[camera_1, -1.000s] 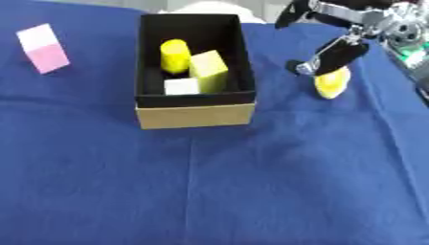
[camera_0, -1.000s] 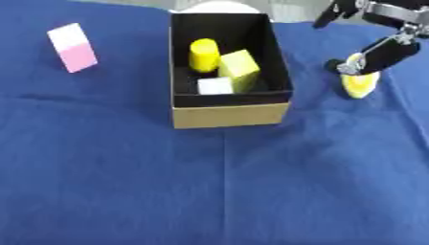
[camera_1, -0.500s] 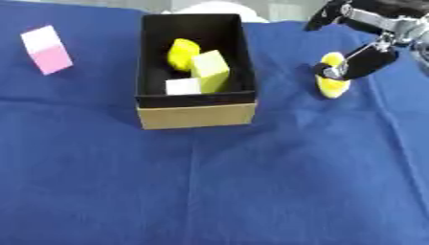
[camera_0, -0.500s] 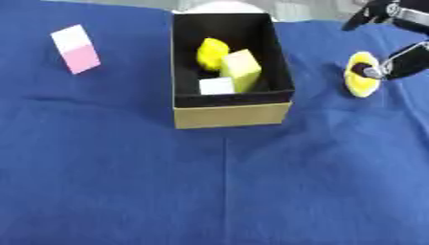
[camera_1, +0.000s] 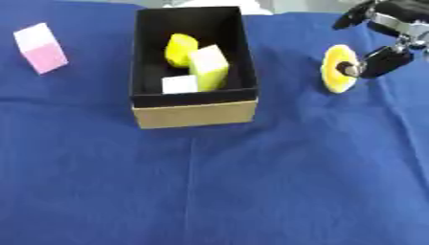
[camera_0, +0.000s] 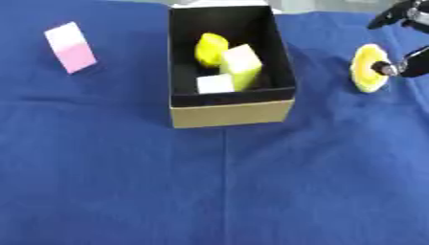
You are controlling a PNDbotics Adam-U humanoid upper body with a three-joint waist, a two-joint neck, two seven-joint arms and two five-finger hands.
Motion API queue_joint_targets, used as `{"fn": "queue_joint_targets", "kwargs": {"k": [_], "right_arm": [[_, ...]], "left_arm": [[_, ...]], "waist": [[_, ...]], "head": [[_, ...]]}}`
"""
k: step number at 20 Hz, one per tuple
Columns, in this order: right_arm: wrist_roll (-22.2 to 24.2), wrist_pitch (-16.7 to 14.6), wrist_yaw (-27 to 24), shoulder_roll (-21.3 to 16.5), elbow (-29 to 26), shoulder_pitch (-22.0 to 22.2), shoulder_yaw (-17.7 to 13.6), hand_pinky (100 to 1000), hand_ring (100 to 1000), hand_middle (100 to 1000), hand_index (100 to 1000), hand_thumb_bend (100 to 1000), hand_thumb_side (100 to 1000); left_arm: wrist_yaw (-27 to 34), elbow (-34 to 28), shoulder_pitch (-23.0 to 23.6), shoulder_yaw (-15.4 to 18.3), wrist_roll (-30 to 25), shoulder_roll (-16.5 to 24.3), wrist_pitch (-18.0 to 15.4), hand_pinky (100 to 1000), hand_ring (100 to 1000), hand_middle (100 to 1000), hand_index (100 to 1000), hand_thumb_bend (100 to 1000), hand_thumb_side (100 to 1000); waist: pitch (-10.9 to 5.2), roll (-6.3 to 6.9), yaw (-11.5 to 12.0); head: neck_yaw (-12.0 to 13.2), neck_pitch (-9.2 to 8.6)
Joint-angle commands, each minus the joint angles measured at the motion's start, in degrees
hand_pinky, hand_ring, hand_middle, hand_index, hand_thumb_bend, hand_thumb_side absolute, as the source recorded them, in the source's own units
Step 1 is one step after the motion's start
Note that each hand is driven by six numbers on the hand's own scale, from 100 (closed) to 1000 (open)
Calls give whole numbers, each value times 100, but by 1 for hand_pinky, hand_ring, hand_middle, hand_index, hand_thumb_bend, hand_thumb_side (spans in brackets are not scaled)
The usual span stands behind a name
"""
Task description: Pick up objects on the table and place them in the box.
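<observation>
Blue cloth (camera_0: 251, 191) covers the whole work surface, edge to edge in both views. Colour is even, a deep royal blue, matte.

One straight crease runs top to bottom in the lower half of the frame, just right of centre in the left eye view. A fainter fold line crosses left to right at about mid-height; clearest on the left side. Soft wrinkles along the right edge.

Top edge, centre: a small white shape (camera_1: 214, 4), rounded, mostly cut off by the frame. Cannot tell what it is.

Top edge, right of centre: a narrow grey strip (camera_0: 322, 5) beyond the cloth's far border.
</observation>
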Motion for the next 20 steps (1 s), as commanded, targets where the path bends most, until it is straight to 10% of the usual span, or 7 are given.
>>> {"fn": "queue_joint_targets", "kwargs": {"k": [1,20], "right_arm": [[-48,-11,140,-134,171,-59,-159,861,893,808,840,400,100],[-152,83,541,76,431,-213,-166,861,887,771,865,412,169]], "left_arm": [[-47,-120,-18,59,20,64,-42,777,558,519,809,164,640],[-87,-120,-65,43,35,-64,-51,777,552,515,805,152,656]], "waist": [[-67,18,12],[299,-30,124]], "head": [[-51,-137],[-208,-347]]}}
